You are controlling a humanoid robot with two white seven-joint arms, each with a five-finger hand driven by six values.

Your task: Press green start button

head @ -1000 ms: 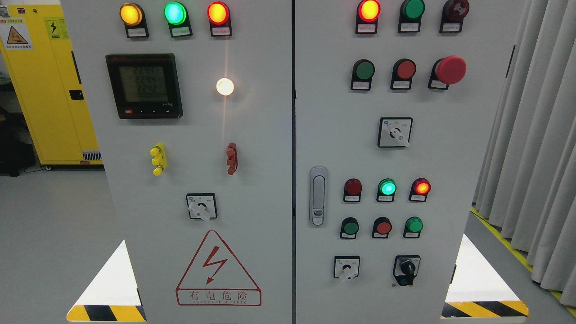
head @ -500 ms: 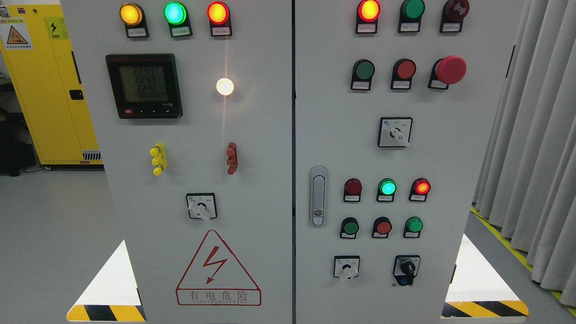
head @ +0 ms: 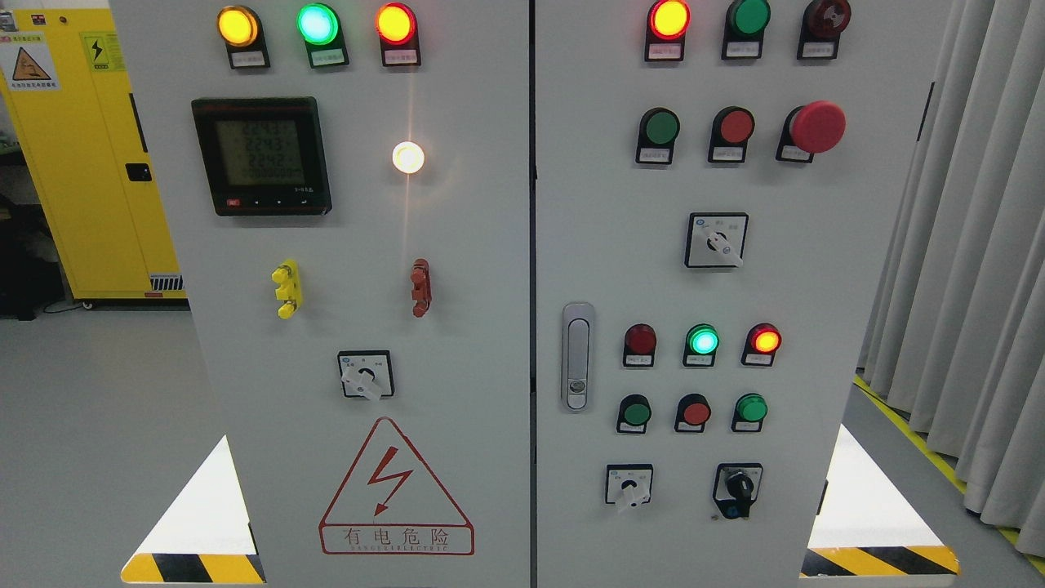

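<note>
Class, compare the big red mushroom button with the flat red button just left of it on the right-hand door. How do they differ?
The mushroom button is larger and juts out from the panel; the flat red button is smaller and sits nearly flush. The mushroom button is at the row's right end, the flat red button in its middle. Both are round, red and unlit.

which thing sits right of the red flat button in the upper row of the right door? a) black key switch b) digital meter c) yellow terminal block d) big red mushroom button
d, the big red mushroom button stands just right of the red flat round button, with a green flat round button on that button's left.
</note>
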